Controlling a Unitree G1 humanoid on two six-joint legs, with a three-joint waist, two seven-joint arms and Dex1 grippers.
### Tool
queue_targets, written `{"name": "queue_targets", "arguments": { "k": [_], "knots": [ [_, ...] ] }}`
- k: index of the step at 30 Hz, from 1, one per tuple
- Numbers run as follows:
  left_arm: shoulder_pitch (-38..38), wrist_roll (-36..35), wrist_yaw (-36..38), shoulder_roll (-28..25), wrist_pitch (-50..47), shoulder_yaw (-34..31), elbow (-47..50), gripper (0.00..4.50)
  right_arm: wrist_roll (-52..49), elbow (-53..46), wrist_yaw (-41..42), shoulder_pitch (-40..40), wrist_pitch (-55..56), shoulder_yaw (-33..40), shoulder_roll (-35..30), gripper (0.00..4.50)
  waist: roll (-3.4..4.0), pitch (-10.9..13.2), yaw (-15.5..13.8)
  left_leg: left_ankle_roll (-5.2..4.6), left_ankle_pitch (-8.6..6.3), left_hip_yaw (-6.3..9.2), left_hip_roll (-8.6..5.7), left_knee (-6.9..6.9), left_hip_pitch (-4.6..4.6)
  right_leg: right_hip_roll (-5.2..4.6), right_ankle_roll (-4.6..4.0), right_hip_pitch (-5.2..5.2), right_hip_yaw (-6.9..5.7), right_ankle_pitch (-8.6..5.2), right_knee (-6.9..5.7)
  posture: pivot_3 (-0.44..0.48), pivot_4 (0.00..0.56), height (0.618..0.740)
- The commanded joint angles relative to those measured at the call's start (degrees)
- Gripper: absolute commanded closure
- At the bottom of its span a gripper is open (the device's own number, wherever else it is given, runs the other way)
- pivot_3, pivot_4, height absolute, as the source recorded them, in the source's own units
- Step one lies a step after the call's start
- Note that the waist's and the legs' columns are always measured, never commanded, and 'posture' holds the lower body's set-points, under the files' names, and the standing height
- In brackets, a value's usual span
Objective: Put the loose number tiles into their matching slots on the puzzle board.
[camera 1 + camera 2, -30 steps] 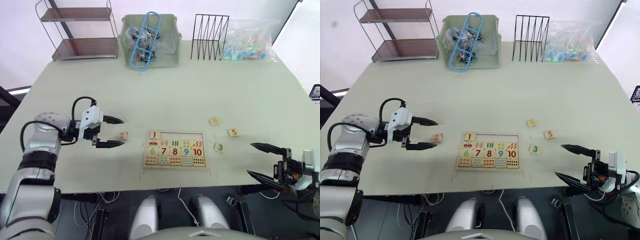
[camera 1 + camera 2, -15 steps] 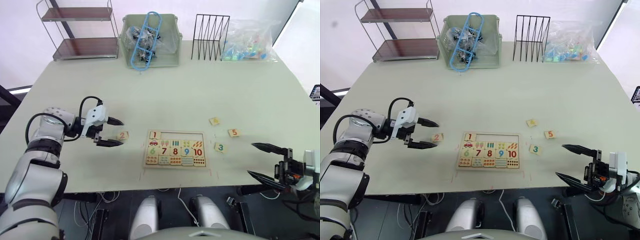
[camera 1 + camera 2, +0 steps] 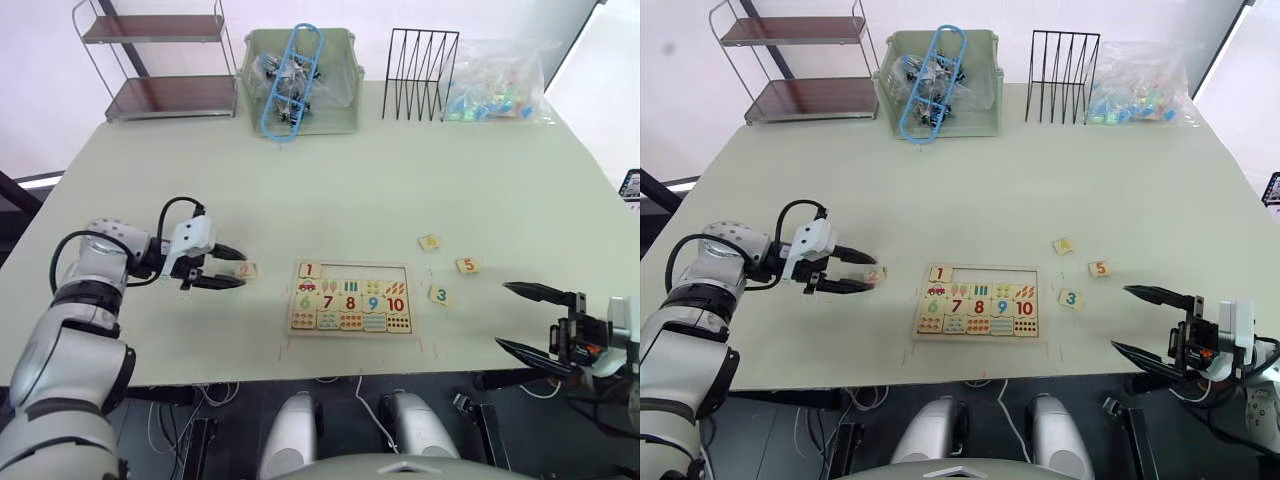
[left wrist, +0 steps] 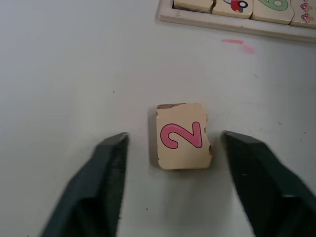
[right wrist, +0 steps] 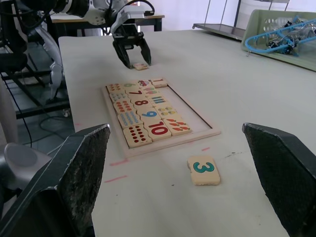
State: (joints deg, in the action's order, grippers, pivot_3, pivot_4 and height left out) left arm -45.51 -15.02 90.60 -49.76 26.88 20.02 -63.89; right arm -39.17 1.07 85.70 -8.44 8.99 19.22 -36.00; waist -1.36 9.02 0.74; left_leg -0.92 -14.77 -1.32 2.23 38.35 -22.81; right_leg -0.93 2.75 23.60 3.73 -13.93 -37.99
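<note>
Left of centre in the left eye view, your left pincer [image 3: 232, 270] stands open with the 2 tile [image 4: 183, 136] between its fingers, untouched, lying flat on the worktop [image 3: 400, 170] just beside the puzzle board [image 3: 351, 298]. Close off-centre and that thin tile may skid or flip up. Your right pincer [image 3: 528, 322] hangs open at the lower right, while the 3 [image 3: 439, 295], 5 [image 3: 466, 265] and another tile [image 3: 429, 242] lie loose right of the board.

lab or test room: pale worktable [image 3: 330, 170] set with staged props, a small wire shelf [image 3: 160, 60], green bin [image 3: 300, 80], black wire rack [image 3: 420, 75], desks behind.
</note>
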Motion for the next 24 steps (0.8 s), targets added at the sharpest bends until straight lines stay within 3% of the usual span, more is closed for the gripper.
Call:
{"name": "queue_targets", "arguments": {
  "k": [1, 2, 4, 13, 24],
  "knots": [
    [1.29, 0.54, 1.90, -0.35, 0.65, 0.23, -1.28, 3.06, -0.34, -0.61, 0.18, 0.42, 0.13, 1.36, -1.19, 0.00, 0.01, 0.00, -0.01, 0.00, 0.00, 0.00, 0.00, 0.00, 0.00, 0.00, 0.00, 0.00, 0.00, 0.00, 0.00, 0.000, 0.150, 0.740],
    [1.35, 0.48, 1.90, -0.33, 0.64, 0.15, -1.42, 3.43, -0.25, -0.54, 0.28, 0.56, 0.14, 1.27, -1.36, 0.00, 0.01, -0.01, 0.02, 0.00, 0.00, 0.00, 0.00, 0.00, 0.01, 0.00, 0.00, 0.00, 0.00, 0.00, -0.01, 0.000, 0.150, 0.740],
    [1.54, 0.32, 1.90, -0.35, 0.68, 0.11, -1.45, 3.49, -0.23, -0.43, 0.25, 0.90, 0.01, 1.17, -1.62, 0.00, 0.01, -0.01, 0.05, 0.00, 0.00, 0.00, 0.00, 0.00, 0.01, 0.00, 0.00, 0.00, 0.00, 0.00, -0.01, 0.000, 0.150, 0.740],
    [-0.26, -1.73, 1.90, -1.38, -0.10, 0.08, 1.89, 3.51, -0.43, -1.27, -0.53, 0.43, -0.72, 0.76, -1.19, 0.00, 0.01, -0.01, -0.01, 0.00, 0.00, 0.00, 0.00, 0.00, 0.01, 0.00, 0.00, 0.00, 0.00, 0.00, -0.02, 0.000, 0.150, 0.740],
    [-4.13, -4.52, 1.90, -6.74, -7.95, 8.50, 18.19, 3.51, -0.48, -3.20, -2.47, -1.08, -1.03, 0.59, -0.03, 0.00, -0.02, 0.01, -0.11, 0.00, 0.00, 0.01, 0.00, 0.02, -0.04, -0.01, 0.00, 0.00, -0.01, 0.00, -0.01, 0.000, 0.150, 0.740]
  ]
}}
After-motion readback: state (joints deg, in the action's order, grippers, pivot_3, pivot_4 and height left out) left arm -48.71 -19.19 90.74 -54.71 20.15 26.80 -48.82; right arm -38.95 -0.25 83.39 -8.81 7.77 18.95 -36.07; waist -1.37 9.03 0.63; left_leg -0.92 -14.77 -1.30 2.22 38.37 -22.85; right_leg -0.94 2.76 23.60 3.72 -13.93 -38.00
